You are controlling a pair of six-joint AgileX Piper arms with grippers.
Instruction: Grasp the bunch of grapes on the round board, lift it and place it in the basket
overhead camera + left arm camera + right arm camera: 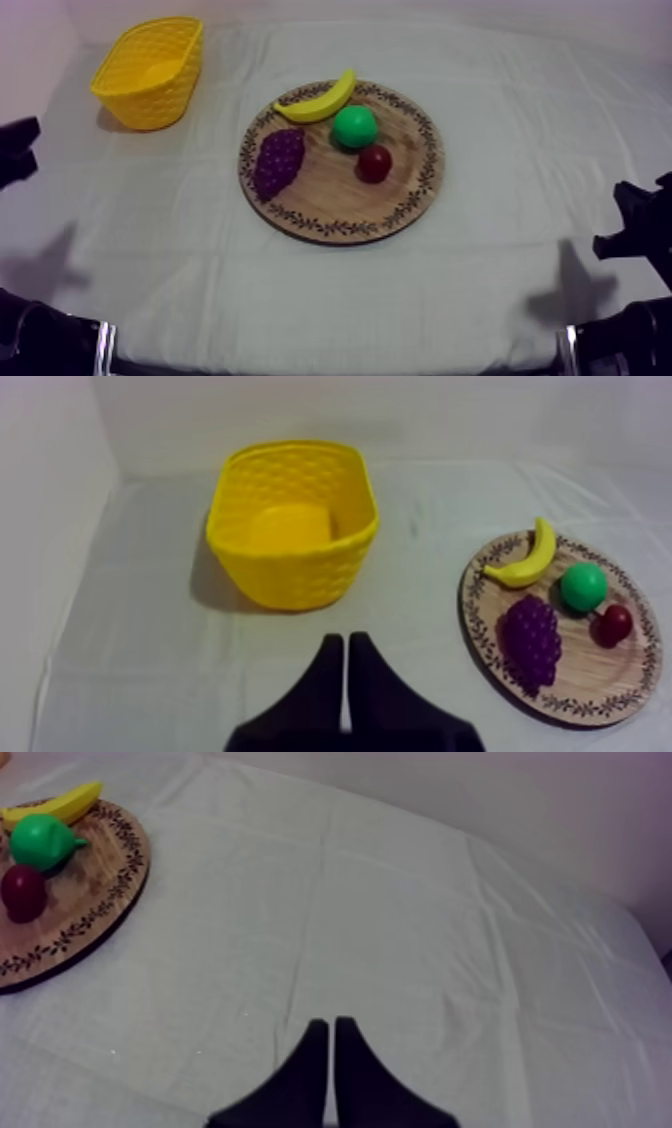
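Note:
A purple bunch of grapes lies on the left part of the round wooden board, beside a banana, a green pear and a small red fruit. The yellow basket stands at the back left, nothing in it. My left gripper is shut, its fingers a narrow wedge in front of the basket. My right gripper is shut over bare cloth, right of the board.
Both arms are at the table's sides, the left arm and the right arm. The grey-white cloth has faint creases. A pale wall stands behind the basket.

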